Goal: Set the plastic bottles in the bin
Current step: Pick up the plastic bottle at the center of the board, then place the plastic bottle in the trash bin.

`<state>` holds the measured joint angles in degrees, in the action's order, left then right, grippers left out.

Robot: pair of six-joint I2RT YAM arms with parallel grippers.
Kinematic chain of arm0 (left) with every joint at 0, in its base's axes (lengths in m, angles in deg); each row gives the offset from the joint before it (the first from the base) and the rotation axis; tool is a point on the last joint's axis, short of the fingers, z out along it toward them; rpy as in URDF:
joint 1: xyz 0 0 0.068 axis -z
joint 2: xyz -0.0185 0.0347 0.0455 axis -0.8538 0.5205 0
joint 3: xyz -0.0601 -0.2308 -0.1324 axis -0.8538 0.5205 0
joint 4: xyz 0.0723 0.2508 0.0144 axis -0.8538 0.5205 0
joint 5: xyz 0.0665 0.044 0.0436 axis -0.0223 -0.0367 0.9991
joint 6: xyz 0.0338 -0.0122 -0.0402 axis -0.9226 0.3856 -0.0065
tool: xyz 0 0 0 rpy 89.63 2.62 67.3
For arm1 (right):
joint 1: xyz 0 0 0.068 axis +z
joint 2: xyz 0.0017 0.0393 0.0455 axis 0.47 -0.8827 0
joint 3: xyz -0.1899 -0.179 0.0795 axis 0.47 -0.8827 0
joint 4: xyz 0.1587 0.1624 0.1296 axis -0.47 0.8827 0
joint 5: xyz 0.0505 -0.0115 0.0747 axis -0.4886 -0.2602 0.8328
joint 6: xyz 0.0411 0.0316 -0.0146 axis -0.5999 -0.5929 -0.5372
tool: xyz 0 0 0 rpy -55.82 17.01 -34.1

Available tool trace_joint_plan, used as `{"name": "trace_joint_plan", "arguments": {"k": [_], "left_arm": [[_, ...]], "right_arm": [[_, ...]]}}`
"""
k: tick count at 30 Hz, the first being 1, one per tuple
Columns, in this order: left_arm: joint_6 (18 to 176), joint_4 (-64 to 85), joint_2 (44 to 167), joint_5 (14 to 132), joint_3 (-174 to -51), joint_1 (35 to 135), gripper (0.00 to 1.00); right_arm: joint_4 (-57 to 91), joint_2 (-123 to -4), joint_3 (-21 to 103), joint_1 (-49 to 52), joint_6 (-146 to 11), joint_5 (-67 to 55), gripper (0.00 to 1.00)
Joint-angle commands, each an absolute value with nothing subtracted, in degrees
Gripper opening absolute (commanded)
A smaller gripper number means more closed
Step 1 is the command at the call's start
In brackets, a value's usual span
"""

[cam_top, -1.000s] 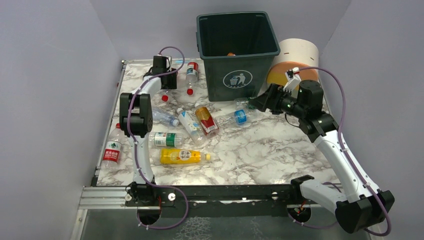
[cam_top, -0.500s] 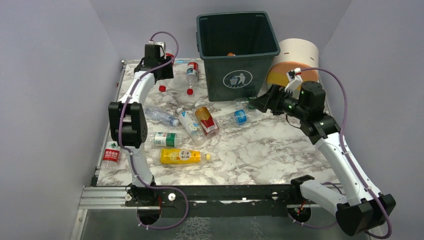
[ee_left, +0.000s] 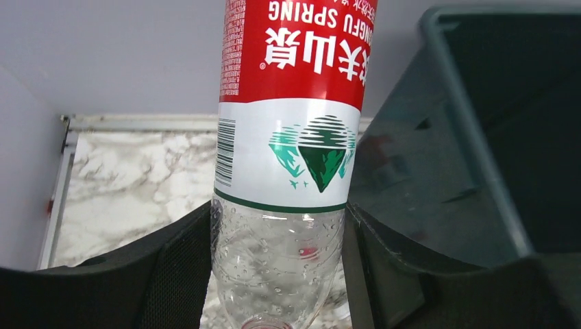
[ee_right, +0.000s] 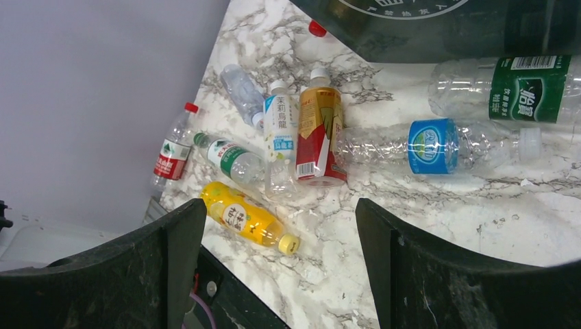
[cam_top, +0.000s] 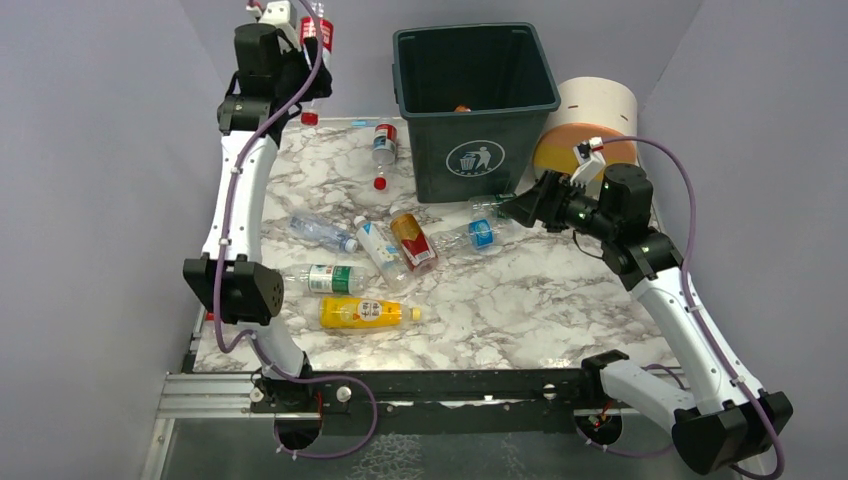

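my left end effector (ee_left: 277,274) clamps a clear red-labelled plastic bottle (ee_left: 291,137) beside the dark green bin (ee_left: 479,137); my right end effector (ee_right: 279,212) stands apart.

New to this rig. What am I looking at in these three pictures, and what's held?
Two robot arms, left and right, are bolted at the near edge of a marble table. The wide picture comes from a fixed camera above and behind them. The other two come from a camera on each wrist, looking past that arm's claw. On the table lie plastic bottles, including a yellow-orange bottle and a red-and-gold bottle, in front of a green bin. The left claw, up high beside the bin, holds a red-label bottle. The right claw is open and empty, near a blue-label bottle.
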<state>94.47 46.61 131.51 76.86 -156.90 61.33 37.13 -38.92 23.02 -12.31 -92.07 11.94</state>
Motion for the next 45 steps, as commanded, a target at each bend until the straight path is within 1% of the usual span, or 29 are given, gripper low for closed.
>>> {"name": "trace_joint_plan", "arguments": {"k": [1,5,9,11,17,21,26,33,39,42,45], "left_arm": [[98.90,48.74,128.74,68.94,-164.10,61.03,0.65],[103.75,45.54,129.82,62.53,-168.83,61.04,0.65],[110.39,38.46,131.15,56.69,-169.89,61.09,0.65],[113.88,33.65,131.96,53.76,-169.35,61.14,0.65],[122.91,18.37,134.55,50.43,-166.09,62.73,0.64],[127.41,10.02,137.60,50.31,-165.87,64.95,0.64],[129.24,2.05,142.14,52.38,-167.13,68.57,0.64],[127.92,-3.51,150.02,55.72,-171.95,73.47,0.64],[127.11,-7.31,153.96,57.08,-171.16,74.58,0.65],[127.32,-7.80,156.16,56.68,-172.25,74.60,0.68],[127.49,-7.85,157.26,56.12,-172.74,74.54,0.76]], "right_arm": [[37.78,-37.48,23.51,-12.57,-92.67,13.89,0.83],[37.87,-37.39,23.59,-12.57,-92.89,14.21,0.83],[37.80,-37.07,23.51,-12.57,-93.26,14.40,0.83],[38.00,-36.98,23.71,-12.57,-93.37,14.38,0.83],[38.13,-36.76,23.68,-12.57,-93.54,14.29,0.83],[38.34,-36.52,23.68,-12.57,-93.72,14.25,0.83],[38.86,-35.96,23.69,-12.57,-93.64,14.03,0.83],[39.87,-35.08,23.93,-12.57,-93.55,13.83,0.83],[40.48,-34.48,23.69,-12.57,-93.45,13.52,0.83],[40.50,-34.50,23.68,-12.58,-93.58,13.68,0.83],[40.70,-34.58,23.84,-12.57,-93.46,13.73,0.83]]}}
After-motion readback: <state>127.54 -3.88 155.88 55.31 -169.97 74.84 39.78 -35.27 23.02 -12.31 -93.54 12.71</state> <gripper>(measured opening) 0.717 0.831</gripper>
